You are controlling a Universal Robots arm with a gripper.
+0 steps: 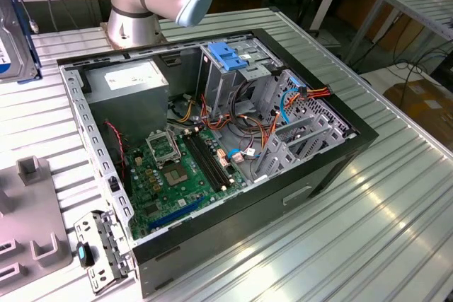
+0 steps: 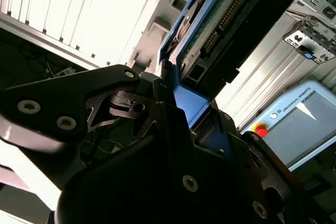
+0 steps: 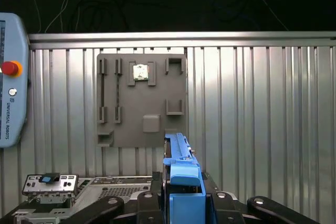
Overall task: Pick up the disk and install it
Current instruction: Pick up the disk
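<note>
The disk (image 3: 179,161) stands edge-on in the first wrist view, its blue carrier rail facing the camera, with my gripper (image 3: 184,195) shut on it from both sides. In the second wrist view the disk (image 2: 220,19) shows its green circuit board and blue rail, clamped between the black fingers (image 2: 157,90) of the gripper (image 2: 184,106). It hangs above the ribbed table, over the near edge of a grey fixture plate (image 3: 142,98). At the exterior view's left edge, a silver and blue slab (image 1: 10,33) looks like the same disk, partly cut off.
The open computer case (image 1: 340,153) lies on the table with a motherboard (image 1: 177,167), a grey power supply box (image 1: 131,83), and a metal drive cage with a light-blue flap (image 1: 226,54). A loose metal bracket (image 1: 99,252) lies beside the case. A teach pendant (image 3: 10,77) rests nearby.
</note>
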